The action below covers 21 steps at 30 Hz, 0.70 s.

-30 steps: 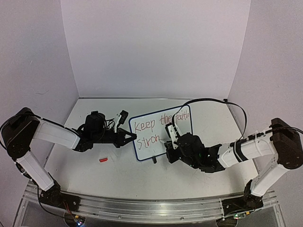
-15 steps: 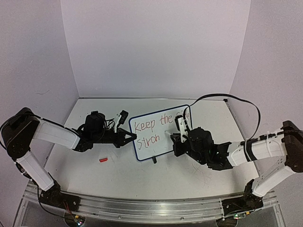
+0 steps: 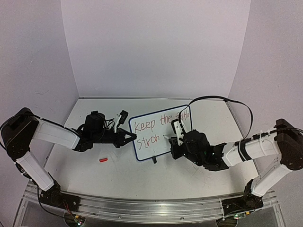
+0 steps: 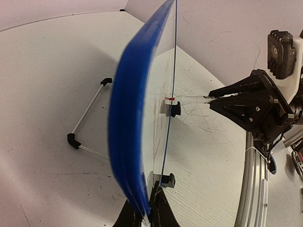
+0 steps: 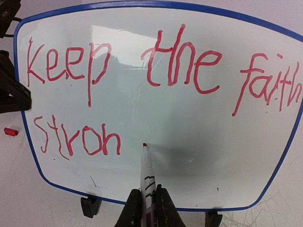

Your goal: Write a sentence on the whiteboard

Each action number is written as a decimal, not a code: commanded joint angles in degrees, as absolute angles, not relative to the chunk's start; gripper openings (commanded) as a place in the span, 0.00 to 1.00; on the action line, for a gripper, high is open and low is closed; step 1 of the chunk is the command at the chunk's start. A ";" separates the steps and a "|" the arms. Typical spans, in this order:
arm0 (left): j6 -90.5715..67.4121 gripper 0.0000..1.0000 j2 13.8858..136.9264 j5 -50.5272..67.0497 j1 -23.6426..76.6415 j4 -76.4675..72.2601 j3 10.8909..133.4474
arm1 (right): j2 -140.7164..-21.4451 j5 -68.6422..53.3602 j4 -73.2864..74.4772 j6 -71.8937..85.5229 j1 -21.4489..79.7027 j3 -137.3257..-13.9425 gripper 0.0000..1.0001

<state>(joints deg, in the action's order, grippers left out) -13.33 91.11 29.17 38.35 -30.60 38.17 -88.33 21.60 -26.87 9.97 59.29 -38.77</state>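
1. L claw [image 4: 143, 215] clamped on left edge of whiteboard [image 5: 156, 123]; board stands upright mid-tabletop [image 3: 123, 175].
2. R claw [image 5: 147, 210] pinches marker [image 5: 147, 172], tip against board after "Stron".
3. sentence [image 5: 156, 61]: "faith" end cut off at frame edge; top view, R arm hides part.

Lab test cell, plain white walls [image 3: 156, 47], aluminium base rail [image 3: 142, 207]

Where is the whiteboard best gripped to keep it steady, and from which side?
Grip the whiteboard by its thin left rim, coming in sideways from the left. It stands propped on black feet, so only an edge fits a pinch. The left tool is shut there, clear of the sentence.
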 commanded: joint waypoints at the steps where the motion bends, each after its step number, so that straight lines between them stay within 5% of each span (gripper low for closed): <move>1: -9.14 0.00 90.72 19.32 37.00 -26.17 37.35 | -89.21 24.14 -28.23 10.28 59.29 -41.52 0.00; 21: -8.79 0.00 90.70 19.42 37.00 -26.11 37.44 | -91.09 20.86 -30.17 8.48 59.32 -42.51 0.00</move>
